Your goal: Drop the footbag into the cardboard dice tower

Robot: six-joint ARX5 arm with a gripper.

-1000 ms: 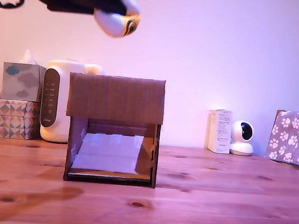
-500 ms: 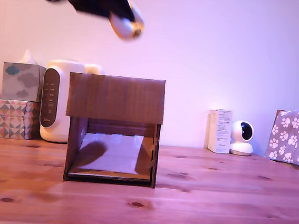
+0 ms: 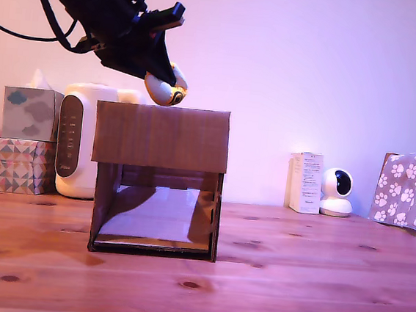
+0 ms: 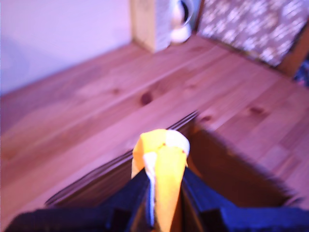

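Between the two dark fingers of the black gripper (image 4: 161,193) sits the small soft footbag of yellow-orange and white stitched panels (image 4: 161,166); in the wrist view the jaws press on both its sides, closed only as far as the ball allows, and only the far part of the ball stands out past the fingertips. In the exterior view the footbag (image 3: 166,89) hangs at the low end of the tilted gripper (image 3: 156,77), with a dark round emblem visible on one panel, just above the top edge of the brown corrugated cardboard dice tower (image 3: 162,137). Whether the ball already touches that edge I cannot tell.

Seen from the ball, the open top of the tower is at about 6 o'clock in the exterior view. The wrist view is blurred, but it shows the dark inside of the tower behind and below the ball, and the thin cardboard wall close in front of it.

As a judgement, the risk is the place of release. If the ball is over the wall and not over the opening, it may strike the edge and roll off onto the wooden table (image 3: 292,282). The arm may also push the light tower if it goes lower. The white rounded appliance (image 3: 80,140) stands behind the tower, at about 9 o'clock from it.
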